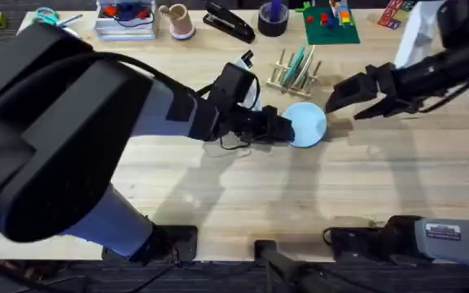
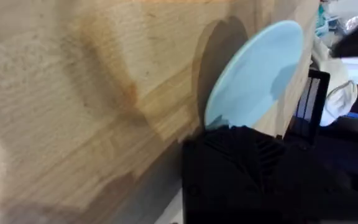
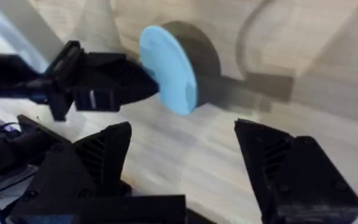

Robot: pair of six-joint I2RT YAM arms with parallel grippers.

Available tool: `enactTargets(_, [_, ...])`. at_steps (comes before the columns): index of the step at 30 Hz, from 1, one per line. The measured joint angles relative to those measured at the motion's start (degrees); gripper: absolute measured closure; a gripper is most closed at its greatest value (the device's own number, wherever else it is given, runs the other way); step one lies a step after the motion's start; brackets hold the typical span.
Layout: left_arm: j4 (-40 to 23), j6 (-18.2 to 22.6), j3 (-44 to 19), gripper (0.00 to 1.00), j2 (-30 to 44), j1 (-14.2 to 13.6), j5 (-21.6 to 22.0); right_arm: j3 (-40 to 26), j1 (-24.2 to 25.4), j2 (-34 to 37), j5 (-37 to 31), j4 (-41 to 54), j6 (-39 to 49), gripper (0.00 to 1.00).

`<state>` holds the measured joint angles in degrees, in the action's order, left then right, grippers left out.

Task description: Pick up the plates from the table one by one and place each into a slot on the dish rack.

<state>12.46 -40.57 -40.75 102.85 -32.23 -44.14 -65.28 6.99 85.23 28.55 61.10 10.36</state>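
Here the left end effector (image 1: pixel 287 129) grips the light blue plate (image 1: pixel 307 124) by its edge, facing the wide-open right end effector (image 1: pixel 342 102).

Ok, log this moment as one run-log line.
left gripper: shut on round light blue plate, tilted up at wood table | right gripper: open, beside plate | wooden peg dish rack: holds teal plate and cream-white plate

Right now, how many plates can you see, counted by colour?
Light blue plate: 1, held by the left claw.
Teal plate: 1, standing in the dish rack.
Cream-white plate: 1, beside the teal one.
Total: 3 plates that I can tell clearly.
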Motion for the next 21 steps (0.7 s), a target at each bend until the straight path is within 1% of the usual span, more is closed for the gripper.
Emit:
enactTargets(5, [0.0,0.0,0.0,0.96,0.0,0.0,0.0,0.0,0.0,4.6,0.9,-2.9,0.7,0.007])
enactTargets(15, [0.0,-0.3,0.0,0.96,0.0,0.0,0.0,0.0,0.0,14.3,7.9,-5.4,2.6,0.008])
enactTargets(21, [0.0,-0.4,0.0,0.96,0.0,0.0,0.0,0.3,-0.9,17.0,10.2,-6.7,3.5,0.009])
